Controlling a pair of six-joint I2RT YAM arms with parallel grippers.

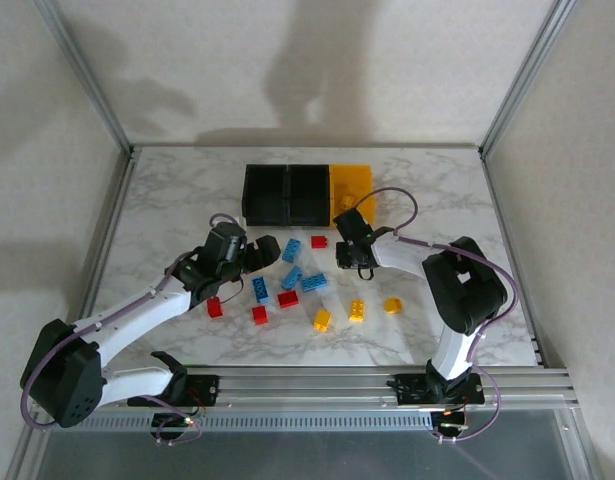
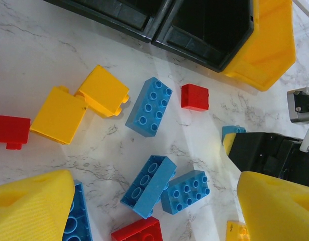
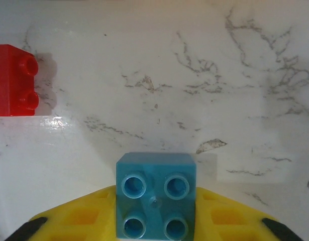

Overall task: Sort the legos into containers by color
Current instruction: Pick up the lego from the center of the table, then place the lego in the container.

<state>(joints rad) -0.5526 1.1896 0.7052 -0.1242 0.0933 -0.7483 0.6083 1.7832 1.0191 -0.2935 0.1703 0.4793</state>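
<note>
While my right gripper (image 1: pixel 349 256) pinches a blue brick (image 3: pixel 155 193), left gripper (image 1: pixel 258 252) agape, legos (image 1: pixel 313 282) between them lie unsorted.

Aluminium framing (image 1: pixel 337 380), white panel walls (image 1: pixel 287 60) and marbled tabletop (image 1: pixel 437 200) suggest a lab cell.

A: Where is bare marble?
B: On the table (image 1: pixel 167 205) left and right of the 3 bins (image 1: pixel 287 192), and along the near rail (image 1: pixel 337 378).
A: The middle?
B: Crowded. Loose bricks (image 1: pixel 293 277) lie between the left gripper (image 1: pixel 262 255) and the right gripper (image 1: pixel 344 258) clamping a blue brick (image 3: pixel 156 196), and the right arm (image 1: pixel 399 255) crosses just before the yellow bin (image 1: pixel 352 183).
</note>
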